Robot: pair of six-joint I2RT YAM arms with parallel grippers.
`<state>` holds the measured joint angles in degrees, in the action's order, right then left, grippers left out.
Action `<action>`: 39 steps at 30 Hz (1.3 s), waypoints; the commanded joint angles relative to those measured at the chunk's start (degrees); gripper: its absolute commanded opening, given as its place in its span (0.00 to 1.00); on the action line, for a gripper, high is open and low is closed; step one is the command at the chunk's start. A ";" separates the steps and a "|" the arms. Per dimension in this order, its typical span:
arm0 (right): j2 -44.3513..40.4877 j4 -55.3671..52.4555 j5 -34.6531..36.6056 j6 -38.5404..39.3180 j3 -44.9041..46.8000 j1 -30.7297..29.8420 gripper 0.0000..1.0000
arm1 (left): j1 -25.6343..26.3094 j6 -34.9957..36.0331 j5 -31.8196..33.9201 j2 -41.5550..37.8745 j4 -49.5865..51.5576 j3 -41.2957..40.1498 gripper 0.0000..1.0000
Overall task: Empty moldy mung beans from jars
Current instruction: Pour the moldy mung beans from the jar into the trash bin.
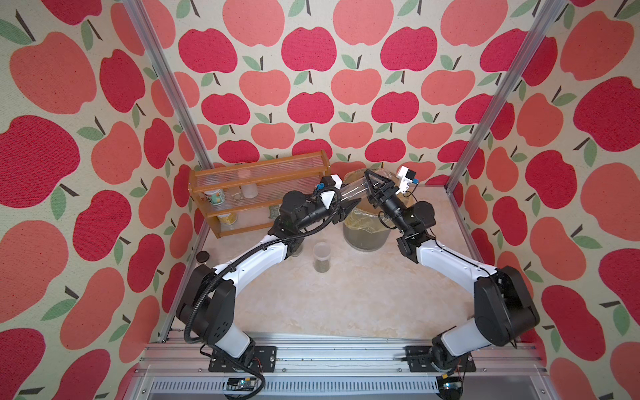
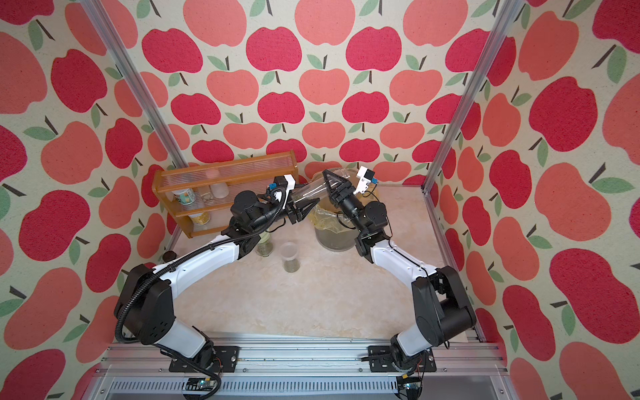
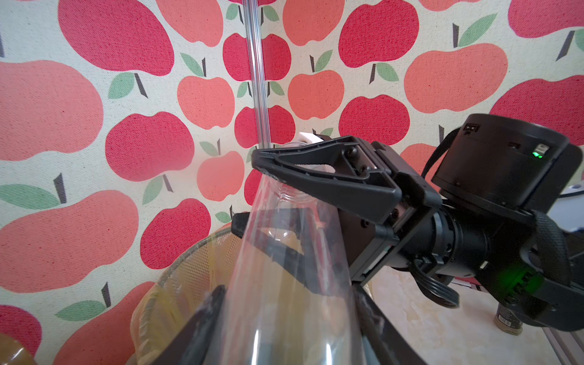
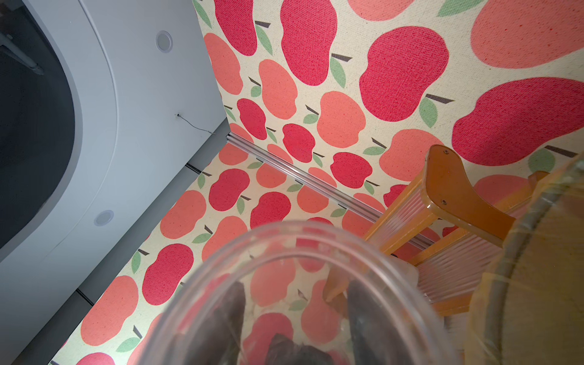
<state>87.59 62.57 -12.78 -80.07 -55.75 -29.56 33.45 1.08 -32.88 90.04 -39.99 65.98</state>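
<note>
- Mung beans, in both top views: lie as a low olive layer in the short cylinder, upright on the table between the two arms; show also in the squat glass jar, upright and half hidden under the left forearm.
- Jars, counted: three, namely the short cylinder, the squat glass jar and the tall slim tube. Alongside: one mesh bin with a yellowish liner, one wooden rack at the back left, one black cap loose by the left wall.
- Arms, counted: two, both rising from the front rail, elbows out, wrists meeting above the bin.
- Left gripper: is closing on one end of the slanted tube. Right gripper: clamps the other end, nearer the back wall, over the bin's rim.
- Left wrist view: tube running away from the lens between the left fingers, closing on both its sides; right gripper crossing the far end, one finger above and one below, closed tight on it; bin beneath, liner visible through the clear wall.
- Right wrist view: tube's rounded clear wall close to the lens, two dark fingers seen through it, tight against it; rack and lined bin beside it.
</note>
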 commanded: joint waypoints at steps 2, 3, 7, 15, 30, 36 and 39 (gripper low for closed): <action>0.26 3.26 -0.60 -0.35 -1.92 -0.58 0.50 | -0.25 -2.65 -0.67 0.75 -5.37 1.44 0.58; 0.29 3.50 -0.43 -0.41 -1.66 -0.58 0.53 | -0.40 -2.79 -0.87 0.62 -5.62 1.44 0.57; 0.39 4.11 0.41 -0.87 -0.77 -0.58 0.66 | -0.49 -3.01 -1.07 -0.20 -4.60 1.87 0.53; -2.08 1.10 2.78 2.66 0.66 -0.58 0.94 | -0.55 -2.41 1.15 -2.62 3.77 3.62 0.47; -25.09 -24.41 19.24 35.20 9.51 0.13 0.99 | -1.47 1.00 8.80 -6.14 48.79 20.04 0.48; -33.96 -38.37 23.66 45.53 10.35 0.12 0.99 | 0.32 2.87 10.64 3.78 70.10 36.22 0.47; -38.59 -42.21 25.16 47.31 12.73 0.12 0.99 | 2.20 4.68 14.72 10.51 78.78 45.58 0.47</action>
<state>52.12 28.45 8.62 -39.29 -45.23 -29.61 34.06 3.09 -22.28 95.48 23.24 105.38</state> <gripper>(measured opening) 0.992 0.560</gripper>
